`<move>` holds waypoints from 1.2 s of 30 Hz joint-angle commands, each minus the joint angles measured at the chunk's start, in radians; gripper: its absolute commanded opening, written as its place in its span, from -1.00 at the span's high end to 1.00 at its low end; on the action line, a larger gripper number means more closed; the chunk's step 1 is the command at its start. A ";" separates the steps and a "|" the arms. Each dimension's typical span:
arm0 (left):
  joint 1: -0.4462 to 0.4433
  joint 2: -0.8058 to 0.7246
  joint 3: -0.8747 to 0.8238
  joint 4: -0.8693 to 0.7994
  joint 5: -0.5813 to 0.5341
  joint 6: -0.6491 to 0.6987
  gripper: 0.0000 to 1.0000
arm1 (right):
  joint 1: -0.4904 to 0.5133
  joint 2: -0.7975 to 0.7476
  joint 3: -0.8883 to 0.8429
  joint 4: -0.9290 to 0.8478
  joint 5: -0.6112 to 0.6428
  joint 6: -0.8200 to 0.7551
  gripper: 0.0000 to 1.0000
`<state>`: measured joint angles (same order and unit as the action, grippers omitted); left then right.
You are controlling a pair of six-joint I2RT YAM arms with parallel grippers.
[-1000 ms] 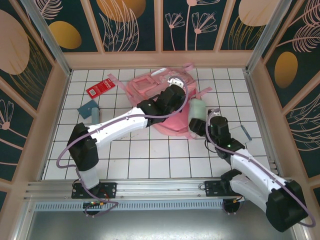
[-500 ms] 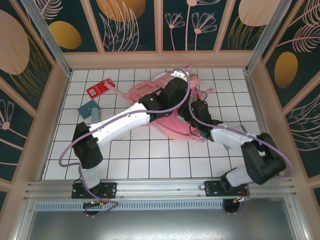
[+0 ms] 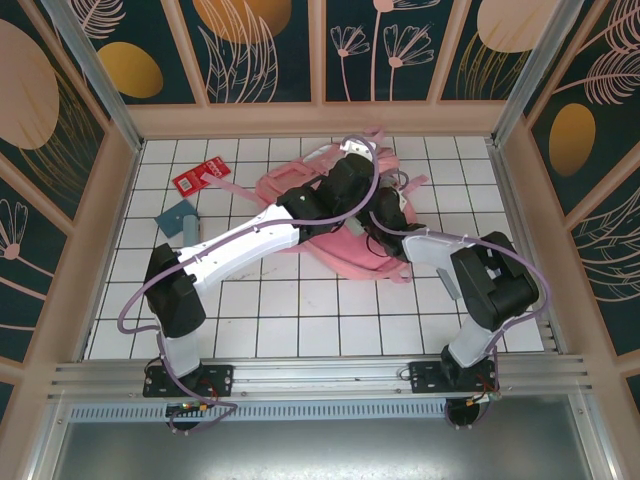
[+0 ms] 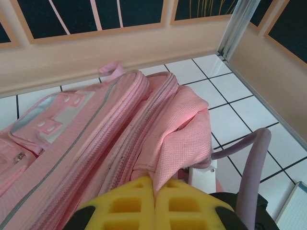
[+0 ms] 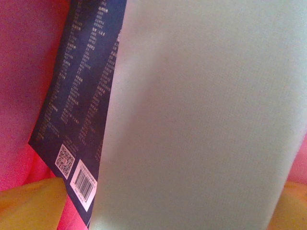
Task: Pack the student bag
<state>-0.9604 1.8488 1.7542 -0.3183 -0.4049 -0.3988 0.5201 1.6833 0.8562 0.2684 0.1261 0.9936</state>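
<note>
Cloth, plastic and tile — how the surfaces are looking

The student bag (image 4: 96,143) is showing matt pink woven cloth, with a waffle-textured flap and pale, smoother strips. The left gripper (image 4: 154,184) is showing matt yellow plastic with moulded cells, beside a smooth lilac cable (image 4: 252,163). The table (image 3: 300,320) is gleaming in glossy white tile. At the right wrist, a pale, fine-grained matt pack (image 5: 206,115) is lying against a dark blue printed wrapper (image 5: 81,96) — paper or film, unclear.

Pink woven-fabric student bag (image 4: 96,134), trimmed with pale grey strips; white square-tiled table (image 3: 300,320), dark grid lines; flat red packet (image 3: 201,177); dark navy printed packet (image 5: 81,96), white text and barcode; dark teal wall panels (image 3: 250,75), gold ovals, pale plant outlines.
</note>
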 commanded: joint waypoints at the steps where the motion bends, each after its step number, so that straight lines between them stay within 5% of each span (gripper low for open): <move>1: -0.012 -0.025 0.002 0.084 -0.005 -0.006 1.00 | 0.021 -0.067 -0.023 0.022 -0.018 -0.065 -0.97; 21: 0.007 -0.079 -0.169 0.155 -0.016 -0.031 1.00 | -0.012 -0.528 -0.260 -0.273 0.156 -0.180 -0.98; 29: 0.008 -0.100 -0.242 0.193 -0.020 -0.037 1.00 | -0.200 -0.780 -0.349 -0.409 0.161 -0.243 -0.98; 36: 0.008 -0.128 -0.319 0.206 -0.001 -0.019 1.00 | -0.364 -0.810 -0.362 -0.439 0.100 -0.289 -0.98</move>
<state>-0.9714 1.7657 1.4677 -0.1417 -0.3740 -0.4236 0.1825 0.8818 0.5076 -0.1352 0.2504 0.7456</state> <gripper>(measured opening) 0.066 0.989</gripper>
